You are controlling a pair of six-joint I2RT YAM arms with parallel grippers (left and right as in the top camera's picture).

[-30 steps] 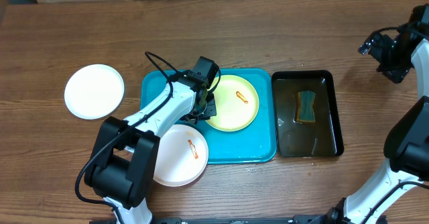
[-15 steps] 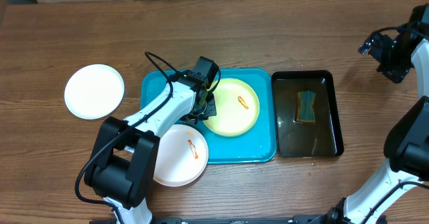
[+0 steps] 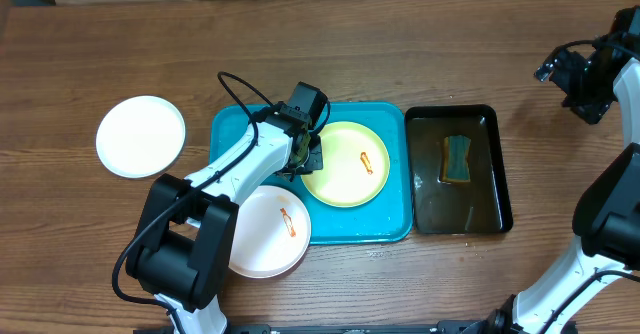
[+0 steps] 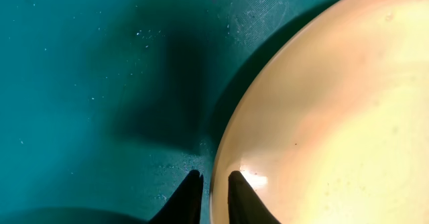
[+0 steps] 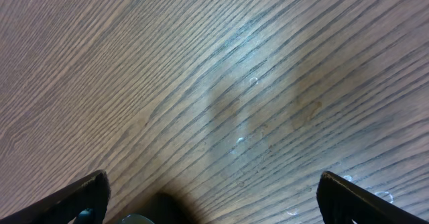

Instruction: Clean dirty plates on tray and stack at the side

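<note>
Yellow-green plate [image 3: 345, 166] sits mid-tray [image 3: 235, 124] with its orange smear [image 3: 366, 162] not yet wiped. The left fingers [image 4: 190, 198] are clamped on its left rim, one tip over the lip and one outside. The shadow beneath suggests that edge is lifted off the tray, though I can't be sure. The smeared white plate [image 3: 262, 236] hangs over the tray's near-left corner, mostly on the tray, also uncleaned. The clean white plate [image 3: 141, 136] lies alone left of the tray with no smear visible, so I'd call it one done and the start of the stack. That puts us about a third through, with two plates left to wash and stack. The sponge [image 3: 457, 160] sits untouched in the water of the black tray [image 3: 500, 174], just right of the tray. The right fingers [image 5: 86, 194] are spread wide, holding nothing, parked over bare wood at the far right. The counter is brown woodgrain with a few water drops there. Only a strip of the room shows beyond the counter.
</note>
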